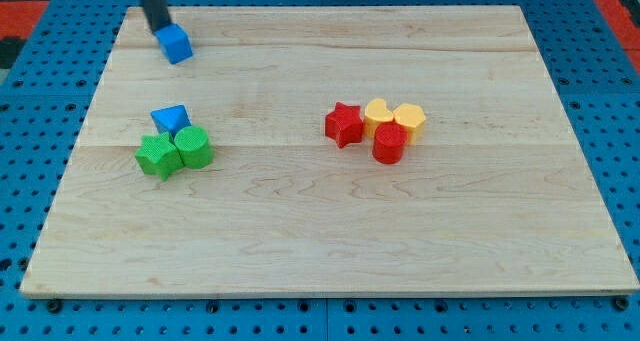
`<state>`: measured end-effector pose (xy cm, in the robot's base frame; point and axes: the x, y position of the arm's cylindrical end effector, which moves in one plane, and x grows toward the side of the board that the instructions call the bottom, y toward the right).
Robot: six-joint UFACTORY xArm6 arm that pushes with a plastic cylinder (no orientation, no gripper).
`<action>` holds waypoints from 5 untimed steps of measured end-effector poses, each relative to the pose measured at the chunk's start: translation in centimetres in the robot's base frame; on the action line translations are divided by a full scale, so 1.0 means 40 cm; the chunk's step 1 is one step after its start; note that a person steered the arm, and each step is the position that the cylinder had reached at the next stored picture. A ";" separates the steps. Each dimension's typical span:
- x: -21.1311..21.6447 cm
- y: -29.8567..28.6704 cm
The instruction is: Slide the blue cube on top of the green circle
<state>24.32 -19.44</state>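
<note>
The blue cube (pixel 177 44) lies near the top left of the wooden board (pixel 330 241). My tip (pixel 160 30) touches the cube's upper-left side; the rod rises out of the view's top. The green circle (pixel 194 146) lies lower down at the left, touching a green star (pixel 158 156) on its left and a blue triangle (pixel 170 118) above it. The cube is well above this cluster.
A second cluster sits right of centre: a red star (pixel 343 123), a yellow heart (pixel 378 113), a yellow block (pixel 409 120) and a red cylinder (pixel 389 143). A blue pegboard surface surrounds the board.
</note>
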 end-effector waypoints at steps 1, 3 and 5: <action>0.084 0.084; 0.284 0.057; 0.339 0.088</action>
<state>37.87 -15.91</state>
